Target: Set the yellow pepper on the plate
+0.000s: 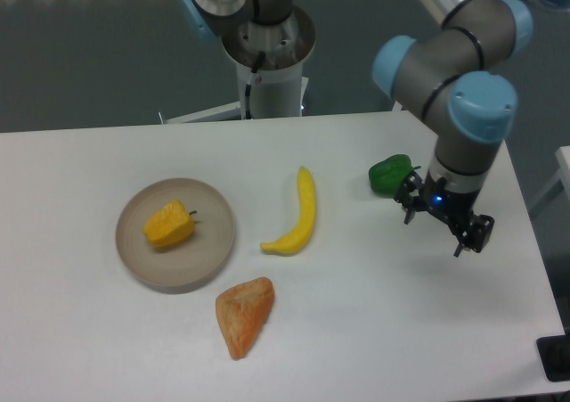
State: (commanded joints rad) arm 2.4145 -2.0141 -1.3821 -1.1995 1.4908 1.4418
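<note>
The yellow pepper (168, 225) lies on the beige-grey plate (210, 258) at the left of the white table, its dark stem pointing right. My gripper (438, 226) hangs over the right side of the table, far from the plate, just right of the green pepper (390, 174). Its fingers look spread and hold nothing.
A long yellow banana (298, 215) lies in the middle of the table. An orange wedge-shaped piece (245, 315) lies below the plate's right edge. The arm's base (267, 54) stands behind the table's far edge. The table's right edge is close to the gripper.
</note>
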